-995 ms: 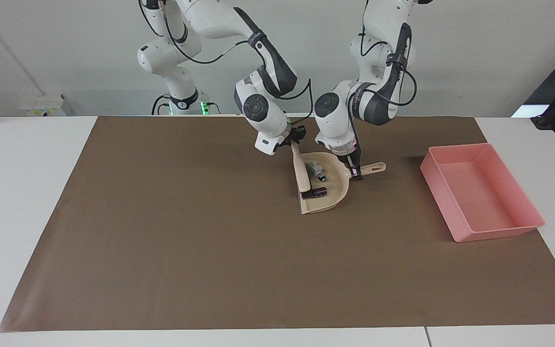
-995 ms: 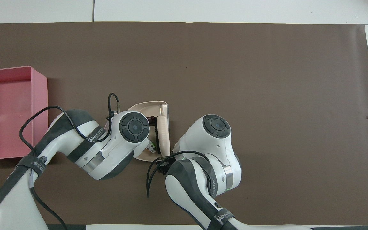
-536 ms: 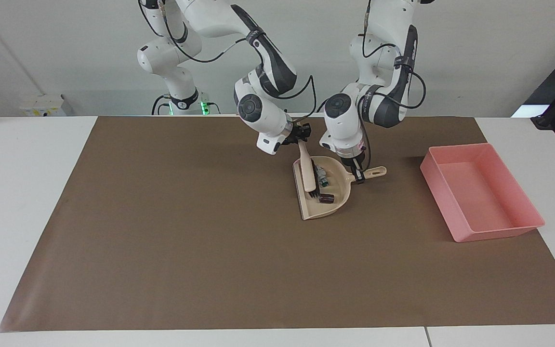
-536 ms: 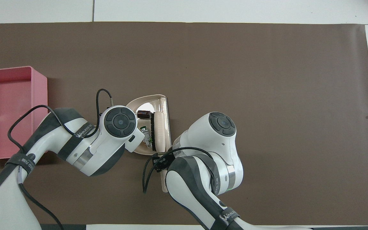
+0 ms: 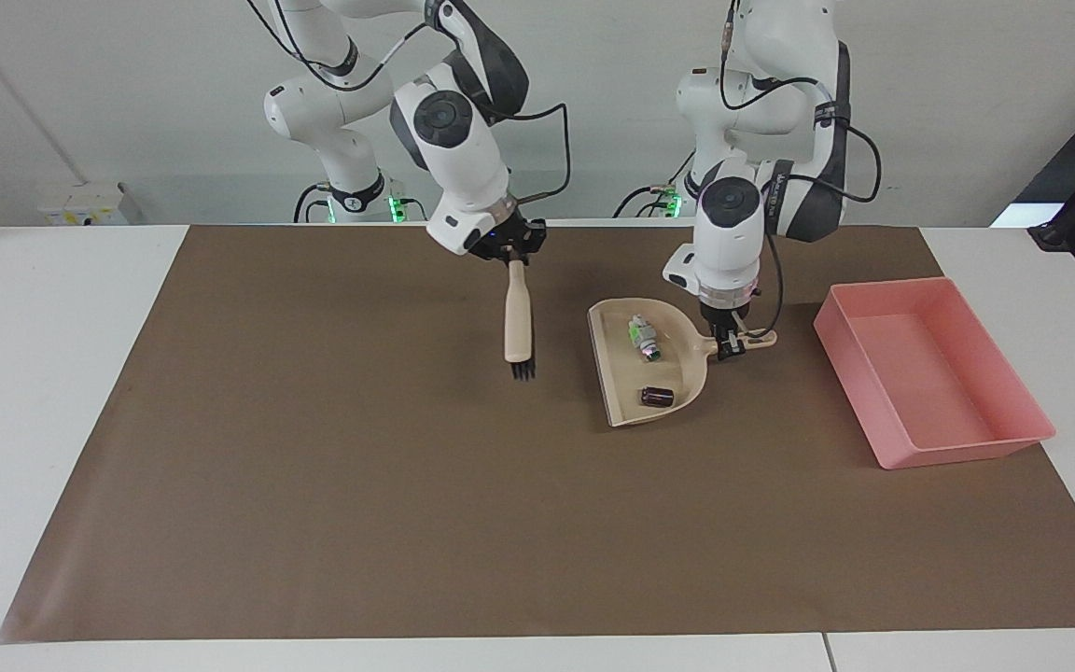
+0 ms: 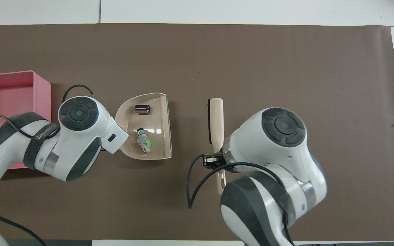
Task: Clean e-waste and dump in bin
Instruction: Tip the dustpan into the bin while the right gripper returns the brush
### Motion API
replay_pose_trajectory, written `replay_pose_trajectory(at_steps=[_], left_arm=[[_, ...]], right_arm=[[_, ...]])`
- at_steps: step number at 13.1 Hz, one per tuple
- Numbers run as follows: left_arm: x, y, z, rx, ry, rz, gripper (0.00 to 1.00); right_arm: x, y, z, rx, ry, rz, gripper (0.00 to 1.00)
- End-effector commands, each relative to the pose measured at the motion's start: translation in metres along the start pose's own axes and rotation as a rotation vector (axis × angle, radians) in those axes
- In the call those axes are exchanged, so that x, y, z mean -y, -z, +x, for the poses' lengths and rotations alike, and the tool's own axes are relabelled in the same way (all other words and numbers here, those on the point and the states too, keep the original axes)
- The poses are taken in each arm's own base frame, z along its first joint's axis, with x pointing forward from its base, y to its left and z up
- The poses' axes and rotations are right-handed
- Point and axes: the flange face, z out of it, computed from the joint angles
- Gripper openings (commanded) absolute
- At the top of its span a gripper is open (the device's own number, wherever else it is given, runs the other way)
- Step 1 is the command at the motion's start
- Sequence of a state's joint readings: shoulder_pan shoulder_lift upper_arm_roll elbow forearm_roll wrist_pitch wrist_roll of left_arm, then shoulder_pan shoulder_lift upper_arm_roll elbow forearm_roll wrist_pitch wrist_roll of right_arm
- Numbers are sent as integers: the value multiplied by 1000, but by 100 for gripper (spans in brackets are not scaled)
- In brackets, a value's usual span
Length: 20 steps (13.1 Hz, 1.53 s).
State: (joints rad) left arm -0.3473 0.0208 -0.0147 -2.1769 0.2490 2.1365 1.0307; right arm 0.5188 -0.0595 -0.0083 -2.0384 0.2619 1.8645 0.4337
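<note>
The dustpan [image 5: 649,369] is held a little above the brown mat [image 5: 314,485] that covers the bench [image 5: 34,373], its handle clamped in the left tool [image 5: 730,347], whose fingertips are closed on it right where the handle meets the pan wall. Both bits of e-waste are carried inside the pan: the white block [image 5: 642,337] with its green end is found in the part nearer to the robots, and the dark cylinder [image 5: 656,397] lies farther from them, close to the pan's side wall; the two are kept well apart. From overhead the block [image 6: 143,140] and the cylinder [image 6: 142,109] are shown plainly on the pan floor [image 6: 156,126], while the left tool itself is hidden under its wrist. The bin [image 5: 937,381] is set at the left arm's end of the bench, near the pan's handle but not touched by it, and nothing is seen in it. The brush [image 5: 519,322] is held by the right tool [image 5: 515,259], shut on the handle, so that the brush is held nearly level with its dark bristles pointed sideways over bare mat, beside the pan toward the right arm's end. The bristles do not reach the mat.
</note>
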Motion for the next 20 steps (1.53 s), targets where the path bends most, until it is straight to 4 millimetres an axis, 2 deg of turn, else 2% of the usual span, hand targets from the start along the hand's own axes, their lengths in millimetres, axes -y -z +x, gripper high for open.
replay_pose_trajectory(at_steps=[1, 3, 5, 7, 9, 10, 11, 13, 15, 18, 20], left_arm=[[9, 29, -54, -52, 40, 40, 0], [23, 40, -104, -47, 81, 42, 0], [39, 54, -157, -45, 49, 75, 0], [56, 73, -225, -32, 32, 126, 0], [64, 82, -269, -13, -15, 154, 0], [63, 79, -291, -8, 17, 152, 0], [61, 73, -316, -1, 56, 144, 0], [64, 67, -354, 16, 113, 135, 0], [70, 56, -403, 61, 109, 126, 0], [78, 45, -428, 296, -19, 135, 0], [79, 38, -429, 417, -106, 109, 0]], right_arm=[[-74, 26, 16, -26, -29, -99, 0], [-133, 36, 30, 1, -30, -117, 0], [-197, 41, 35, 53, 2, -194, 0], [-255, 36, 36, 91, 23, -225, 0], [-318, 22, 38, 98, 42, -218, 0], [-337, 11, 33, 104, 62, -242, 0], [-350, 1, 28, 102, 74, -253, 0], [-386, -12, 24, 98, 59, -234, 0], [-392, -26, 23, 110, 68, -227, 0], [-411, -40, 16, 106, 41, -214, 0], [-419, -49, 8, 103, 24, -206, 0]])
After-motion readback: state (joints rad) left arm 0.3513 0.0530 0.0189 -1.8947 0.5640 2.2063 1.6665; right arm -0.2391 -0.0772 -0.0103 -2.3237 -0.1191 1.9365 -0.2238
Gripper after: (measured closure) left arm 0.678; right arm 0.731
